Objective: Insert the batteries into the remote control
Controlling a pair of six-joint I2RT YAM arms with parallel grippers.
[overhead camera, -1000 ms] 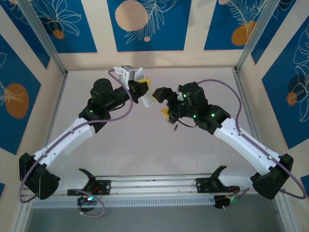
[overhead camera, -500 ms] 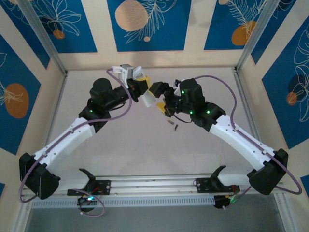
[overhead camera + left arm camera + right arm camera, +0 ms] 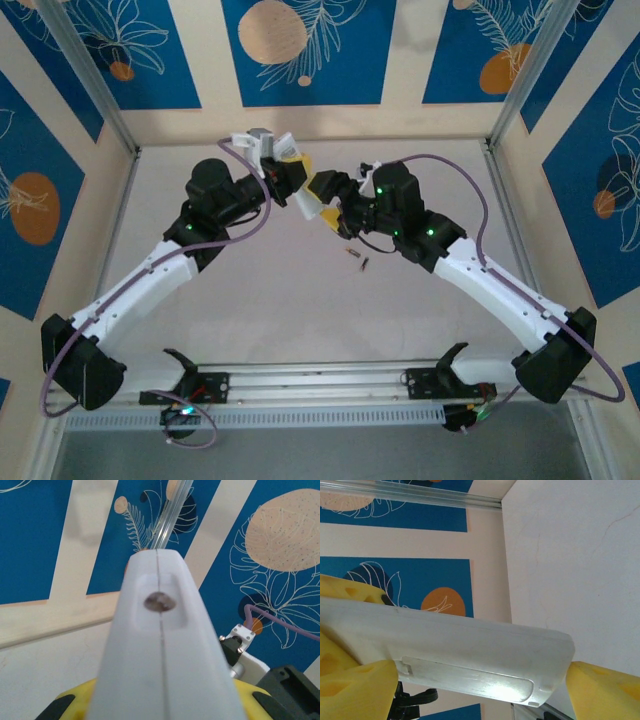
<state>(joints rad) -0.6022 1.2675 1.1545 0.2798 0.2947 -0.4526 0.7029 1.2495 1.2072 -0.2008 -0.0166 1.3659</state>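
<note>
White remote (image 3: 470,645) clamped in left fingers (image 3: 75,700) | right fingers (image 3: 605,685) now apart around its end | we leave two batteries (image 3: 358,262) behind them, unloaded.

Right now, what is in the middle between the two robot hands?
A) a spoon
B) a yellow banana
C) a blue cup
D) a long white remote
D: the white remote control is clamped in the left gripper, and its other end lies between the yellow fingers of the right gripper.
</note>
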